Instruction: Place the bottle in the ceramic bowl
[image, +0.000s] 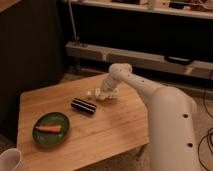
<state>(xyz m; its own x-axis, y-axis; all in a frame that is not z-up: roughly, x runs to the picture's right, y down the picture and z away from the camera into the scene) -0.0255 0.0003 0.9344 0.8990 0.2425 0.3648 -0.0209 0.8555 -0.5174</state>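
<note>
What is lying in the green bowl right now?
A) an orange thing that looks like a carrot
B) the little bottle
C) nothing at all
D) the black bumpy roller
A: an orange carrot-like thing lies in the ceramic bowl, while the bottle is toward the table's far side at the gripper, just beyond the black cylinder.

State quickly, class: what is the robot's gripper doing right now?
Gripper: shut, rising from the table; whether it actually grips the bottle cannot be told.
</note>
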